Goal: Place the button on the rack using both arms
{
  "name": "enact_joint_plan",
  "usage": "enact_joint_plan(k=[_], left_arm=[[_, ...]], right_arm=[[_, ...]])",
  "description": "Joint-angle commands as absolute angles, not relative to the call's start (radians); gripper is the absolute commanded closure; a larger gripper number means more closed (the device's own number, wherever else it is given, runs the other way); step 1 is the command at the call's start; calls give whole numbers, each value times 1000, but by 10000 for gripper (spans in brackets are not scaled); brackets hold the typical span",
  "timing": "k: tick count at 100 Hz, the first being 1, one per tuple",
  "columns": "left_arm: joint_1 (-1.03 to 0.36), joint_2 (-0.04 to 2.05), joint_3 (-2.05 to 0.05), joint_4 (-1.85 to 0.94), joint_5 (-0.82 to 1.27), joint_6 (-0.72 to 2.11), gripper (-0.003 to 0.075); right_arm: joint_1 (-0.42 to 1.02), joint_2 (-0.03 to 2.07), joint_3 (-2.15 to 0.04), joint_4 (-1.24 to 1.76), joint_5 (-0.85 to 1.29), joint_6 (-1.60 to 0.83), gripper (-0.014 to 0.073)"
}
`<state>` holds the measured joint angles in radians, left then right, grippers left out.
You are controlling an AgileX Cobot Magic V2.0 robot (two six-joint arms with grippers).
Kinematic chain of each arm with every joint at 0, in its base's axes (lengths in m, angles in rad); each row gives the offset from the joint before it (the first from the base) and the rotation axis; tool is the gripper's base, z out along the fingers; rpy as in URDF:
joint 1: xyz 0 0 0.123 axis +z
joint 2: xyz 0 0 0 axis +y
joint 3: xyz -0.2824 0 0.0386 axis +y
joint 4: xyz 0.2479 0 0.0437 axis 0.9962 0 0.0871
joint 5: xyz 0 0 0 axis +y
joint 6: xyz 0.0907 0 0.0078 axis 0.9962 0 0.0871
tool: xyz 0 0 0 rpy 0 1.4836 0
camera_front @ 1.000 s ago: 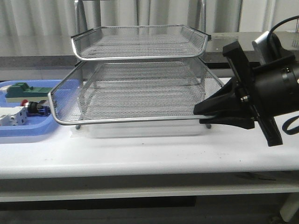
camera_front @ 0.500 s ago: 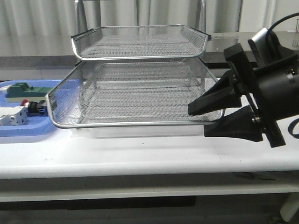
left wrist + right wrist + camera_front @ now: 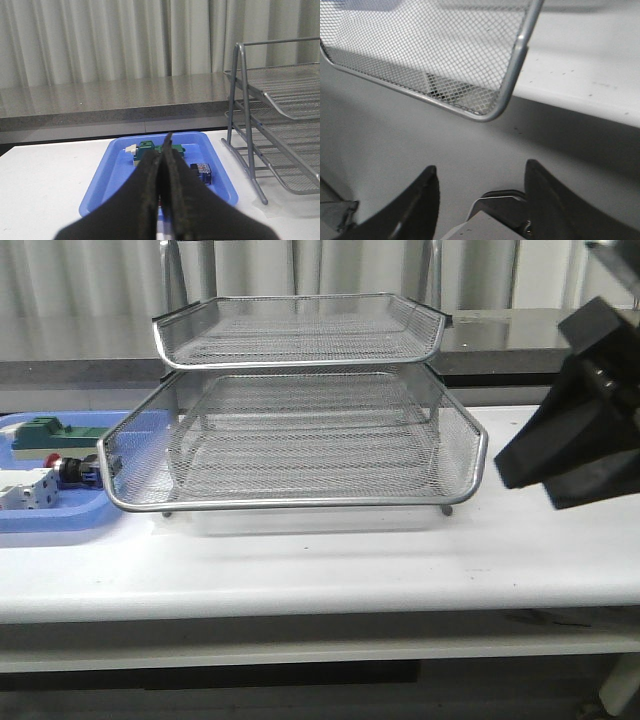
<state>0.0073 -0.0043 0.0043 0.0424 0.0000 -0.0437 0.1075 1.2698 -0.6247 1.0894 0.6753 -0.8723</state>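
Having let go of rack (image 3: 300,440), right arm (image 3: 580,440) withdrawn rightward.

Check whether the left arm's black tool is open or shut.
Shut. In the left wrist view the left tool shows both fingers pressed together with nothing between them, above the blue plastic tray.

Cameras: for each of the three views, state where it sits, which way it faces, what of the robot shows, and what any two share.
Front view: faces forward over the table at the rack and blue tray holding the button; the right gripper shows.
Left wrist view: on the left arm, facing the blue tray past the shut left gripper.
Right wrist view: on the right arm, facing a rack corner; open fingers show.
Shared: the rack appears in all three.
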Motion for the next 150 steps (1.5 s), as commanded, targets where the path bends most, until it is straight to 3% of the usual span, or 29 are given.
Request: enact_joint_plan(k=[1,46,83,109,133,150], left_arm=[[10,-36,38,32,-81,-54,741],[10,-36,38,32,-81,-54,741],[10,-36,38,32,-81,-54,741],[10,-36,38,32,-81,-54,741],[10,-36,38,32,-81,-54,741],[10,-36,38,32,-81,-54,741]], right_arm=[[107,1154,-642,970,658,-760,190],[107,738,-642,189,786,-68,190],[107,525,-642,31,935,45,205],[107,501,-643,29,915,45,401],[107,501,-643,29,897,45,662],[107,501,-643,29,898,45,660]])
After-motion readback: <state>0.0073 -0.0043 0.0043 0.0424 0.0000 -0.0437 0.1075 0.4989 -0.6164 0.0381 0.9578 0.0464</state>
